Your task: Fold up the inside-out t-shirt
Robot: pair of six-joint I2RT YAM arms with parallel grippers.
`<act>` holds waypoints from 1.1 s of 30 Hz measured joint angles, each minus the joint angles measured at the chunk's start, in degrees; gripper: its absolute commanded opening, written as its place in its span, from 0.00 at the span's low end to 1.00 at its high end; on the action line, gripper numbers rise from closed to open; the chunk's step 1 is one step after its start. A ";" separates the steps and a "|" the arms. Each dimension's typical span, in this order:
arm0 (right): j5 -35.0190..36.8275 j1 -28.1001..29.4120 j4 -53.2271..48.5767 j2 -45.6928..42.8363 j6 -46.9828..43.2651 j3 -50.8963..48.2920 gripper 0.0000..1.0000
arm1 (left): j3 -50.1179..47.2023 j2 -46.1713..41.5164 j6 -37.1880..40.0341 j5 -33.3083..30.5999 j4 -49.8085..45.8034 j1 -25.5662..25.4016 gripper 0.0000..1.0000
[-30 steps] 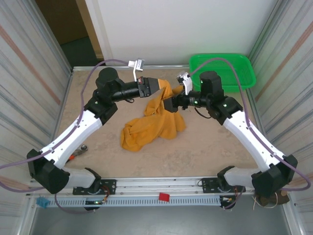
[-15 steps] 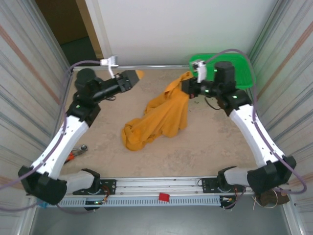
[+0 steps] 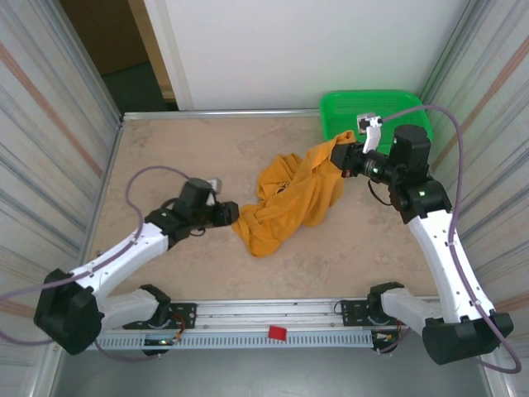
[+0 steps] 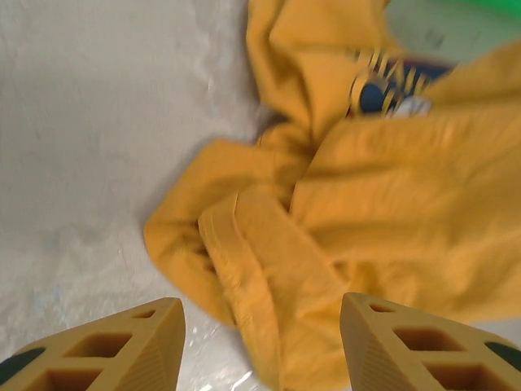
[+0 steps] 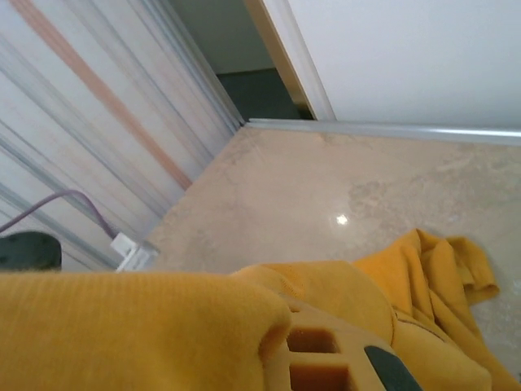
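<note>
The inside-out t-shirt (image 3: 289, 203) is a crumpled mustard-orange heap in the middle of the table. One corner is drawn up toward the back right, where my right gripper (image 3: 343, 154) is shut on it. In the right wrist view the cloth (image 5: 122, 326) drapes over the fingers (image 5: 326, 362), and the gripper (image 5: 281, 326) is pinched on it. My left gripper (image 3: 232, 213) sits low at the heap's near-left edge. Its jaws are open, and the left wrist view shows a folded hem (image 4: 244, 269) lying between the fingertips (image 4: 138, 334). A dark-and-white print (image 4: 391, 81) shows further back.
A green basket (image 3: 376, 116) stands at the back right corner, just behind the right gripper. Ribbed side walls (image 3: 50, 141) close in the table (image 3: 165, 157) on both sides. A red tab (image 3: 277, 332) sits on the front rail.
My left gripper let go of the shirt, swung from the back to the near left and now stands open at the hem. The right gripper shut on a corner and pulled it right.
</note>
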 measured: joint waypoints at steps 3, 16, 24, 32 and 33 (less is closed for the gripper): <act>0.76 -0.74 -0.28 0.00 0.02 -0.79 0.00 | -0.66 3.34 -0.35 -4.33 0.96 -4.20 0.51; 1.07 -2.27 -0.33 -0.02 0.24 -0.85 0.00 | -0.11 17.66 -1.51 -10.01 7.21 -8.74 0.47; 1.05 -2.51 -0.28 -0.02 0.42 -0.87 0.00 | 1.14 21.18 -1.36 -10.36 10.40 -9.70 0.50; 1.07 -2.60 0.15 -0.02 0.44 -0.96 0.00 | 4.09 25.22 -1.79 -12.39 9.14 -10.36 0.22; 1.14 -2.71 0.15 -0.02 0.44 -0.96 0.00 | 4.09 25.24 -1.88 -12.96 8.72 -10.36 0.16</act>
